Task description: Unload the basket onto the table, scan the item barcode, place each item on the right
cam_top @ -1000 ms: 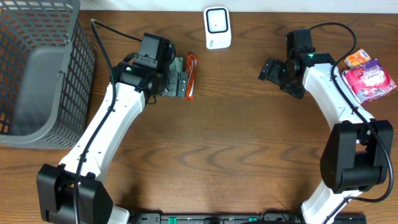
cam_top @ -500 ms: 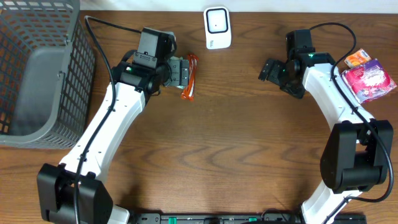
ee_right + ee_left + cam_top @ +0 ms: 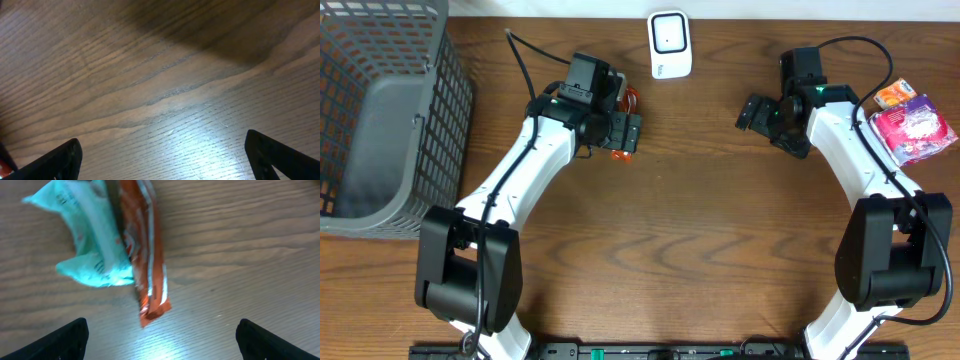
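While the overhead camera looks down, the orange packet (image 3: pixel 631 100) lies on the table (image 3: pixel 670 230) near the white scanner (image 3: pixel 670 42), half under the left gripper (image 3: pixel 625 131). The right gripper (image 3: pixel 753 112) is spread open.

Left wrist: the packet is long and shiny. It touches a crumpled mint-green wrapper (image 3: pixel 97 245). The fingers (image 3: pixel 65 340) are wide apart and hold nothing. The print is too blurry to read.

Right wrist: open fingers (image 3: pixel 55 162) hang above bare wood.

Wooden table (image 3: pixel 700 220), grey basket (image 3: pixel 452 110), white scanner (image 3: pixel 670 45), orange packet (image 3: pixel 150 265), teal packet (image 3: pixel 95 245), purple packet (image 3: pixel 917 128)
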`<state>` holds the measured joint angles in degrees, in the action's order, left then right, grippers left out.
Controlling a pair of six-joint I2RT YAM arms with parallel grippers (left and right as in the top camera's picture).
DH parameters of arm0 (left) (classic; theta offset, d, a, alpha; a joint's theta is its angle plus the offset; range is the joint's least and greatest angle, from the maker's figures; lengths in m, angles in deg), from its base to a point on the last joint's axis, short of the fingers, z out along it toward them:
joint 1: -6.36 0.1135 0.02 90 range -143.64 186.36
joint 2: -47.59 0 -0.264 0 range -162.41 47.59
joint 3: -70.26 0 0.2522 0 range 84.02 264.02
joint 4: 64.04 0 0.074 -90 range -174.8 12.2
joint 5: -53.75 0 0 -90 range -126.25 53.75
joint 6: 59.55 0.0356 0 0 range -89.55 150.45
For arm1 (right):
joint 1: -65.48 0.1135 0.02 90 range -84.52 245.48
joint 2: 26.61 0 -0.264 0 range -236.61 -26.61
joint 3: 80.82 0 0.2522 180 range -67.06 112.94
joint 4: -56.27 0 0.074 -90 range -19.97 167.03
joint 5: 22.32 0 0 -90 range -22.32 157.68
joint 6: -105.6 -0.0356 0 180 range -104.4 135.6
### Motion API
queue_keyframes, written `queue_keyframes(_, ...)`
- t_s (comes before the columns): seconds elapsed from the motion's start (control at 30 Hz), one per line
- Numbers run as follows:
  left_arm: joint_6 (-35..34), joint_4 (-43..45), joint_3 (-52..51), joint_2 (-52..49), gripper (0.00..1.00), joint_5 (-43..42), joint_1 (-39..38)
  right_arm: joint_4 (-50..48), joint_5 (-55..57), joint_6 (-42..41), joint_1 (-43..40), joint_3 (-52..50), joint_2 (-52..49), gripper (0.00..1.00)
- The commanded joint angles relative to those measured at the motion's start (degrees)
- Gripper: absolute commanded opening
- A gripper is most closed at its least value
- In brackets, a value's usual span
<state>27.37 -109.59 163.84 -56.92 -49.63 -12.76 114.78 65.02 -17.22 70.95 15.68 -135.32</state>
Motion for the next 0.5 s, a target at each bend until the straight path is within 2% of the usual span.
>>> queue_keyframes(0.0,2.0,1.8,0.7,0.3,0.94,-1.2,-1.4,0.0,0.9,0.3,-0.1,-0.2,-0.3,0.99)
queue_keyframes(0.27,2.0,7.6,0.7,-2.8,0.94,-0.9,-4.2,0.0,0.9,0.3,-0.1,-0.2,-0.3,0.99)
queue_keyframes(0.33,2.0,9.6,0.7,-4.3,0.9,-0.4,-4.5,0.0,0.9,0.3,-0.1,-0.2,-0.3,0.99)
queue_keyframes(0.4,2.0,11.7,0.7,-6.0,0.86,2.9,-4.4,0.0,0.9,0.3,-0.1,-0.2,-0.3,0.99)
queue_keyframes(0.47,1.9,13.1,0.7,-7.5,0.86,6.5,-4.4,0.0,0.9,0.3,-0.1,-0.2,-0.3,0.99)
